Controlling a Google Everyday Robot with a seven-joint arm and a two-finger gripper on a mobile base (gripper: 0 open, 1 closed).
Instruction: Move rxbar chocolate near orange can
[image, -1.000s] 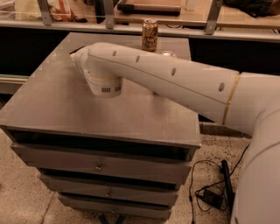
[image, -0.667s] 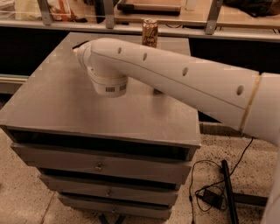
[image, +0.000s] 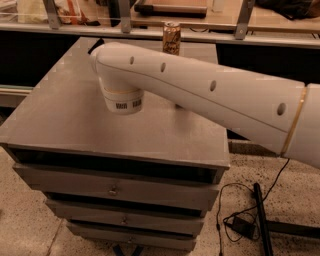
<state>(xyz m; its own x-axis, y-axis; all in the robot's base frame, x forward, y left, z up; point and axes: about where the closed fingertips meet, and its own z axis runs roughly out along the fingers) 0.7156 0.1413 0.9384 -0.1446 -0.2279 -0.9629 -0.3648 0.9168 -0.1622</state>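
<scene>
Grey cabinet top (image: 65, 120) filled the middle of the frame. Across it the white arm (image: 215, 95) reached from the right edge to the upper left, where only a dark sliver of the gripper (image: 95, 46) showed behind the wrist. Whether it was spread or closed could not be told. At top centre the orange can (image: 171, 37) stood upright on the cabinet's far edge. Nowhere did the rxbar chocolate show.

Warm, dim light falls from overhead on the grey metal drawer bench (image: 60, 120), with a dull sheen toward its far edge. The thick white robot arm (image: 200, 90) is evenly lit and throws a soft shadow toward the right edge. The gripper (image: 96, 48), a dark sliver near the far left corner, lies in shade.
</scene>
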